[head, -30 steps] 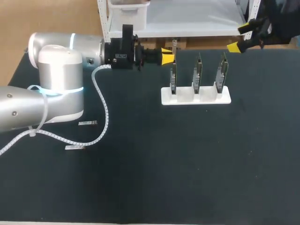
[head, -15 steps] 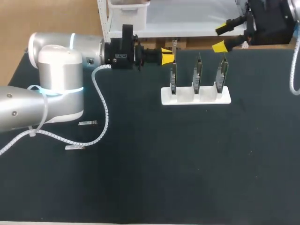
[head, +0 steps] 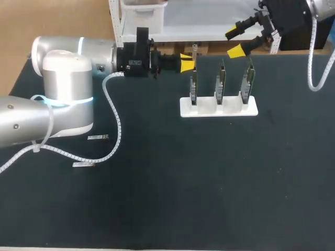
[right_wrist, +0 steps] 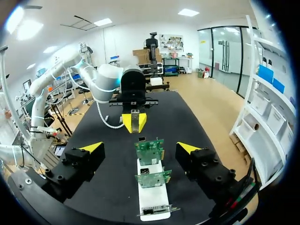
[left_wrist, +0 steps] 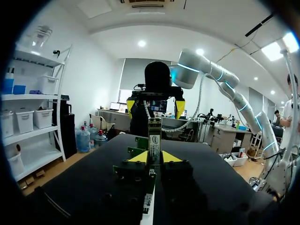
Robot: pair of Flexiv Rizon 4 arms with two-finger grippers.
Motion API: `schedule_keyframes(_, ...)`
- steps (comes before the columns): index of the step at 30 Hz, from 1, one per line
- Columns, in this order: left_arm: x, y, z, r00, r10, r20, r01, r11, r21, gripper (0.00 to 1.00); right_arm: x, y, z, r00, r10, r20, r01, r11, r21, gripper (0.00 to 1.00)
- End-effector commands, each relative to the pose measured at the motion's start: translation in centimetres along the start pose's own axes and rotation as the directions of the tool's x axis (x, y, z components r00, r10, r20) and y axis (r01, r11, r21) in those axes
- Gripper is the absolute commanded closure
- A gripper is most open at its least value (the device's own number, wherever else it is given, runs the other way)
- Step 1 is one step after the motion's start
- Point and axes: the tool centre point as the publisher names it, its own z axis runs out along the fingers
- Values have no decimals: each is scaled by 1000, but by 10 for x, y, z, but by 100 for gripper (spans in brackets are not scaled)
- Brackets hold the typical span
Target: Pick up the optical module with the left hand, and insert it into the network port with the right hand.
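left claw: pinching the module between its yellow tips, held in the air over the surface, in line with the boards. rack: white, just ahead, three boards upright in a row. right claw: spread wide, nothing between its fingers, beyond the rack, facing the left claw.
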Motion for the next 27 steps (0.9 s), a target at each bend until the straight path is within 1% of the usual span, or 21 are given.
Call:
schedule_keyframes(1, 1, -2, 0, 1000, 2, 3, -2, 1000, -7, 100, 1, 3, 7, 1000, -2, 7, 2, 999, 45, 0)
schedule_keyframes(5, 1, -2, 0, 1000, 2, 3, -2, 1000, -7, 100, 0, 4, 12, 1000, -1, 4, 1, 998, 55, 0)
schedule_keyframes(14, 1, -2, 0, 1000, 2, 3, -2, 1000, -7, 100, -8, 1, 23, 1000, -20, 11, 20, 1000, 1, 0)
schedule_keyframes(22, 1, -2, 0, 1000, 2, 3, -2, 1000, -7, 100, -16, -1, 32, 999, -38, 37, 40, 998, -57, 0)
schedule_keyframes(27, 1, -2, 0, 1000, 2, 3, -2, 1000, -7, 100, -21, 0, 37, 998, -40, 42, 42, 997, -69, 0)
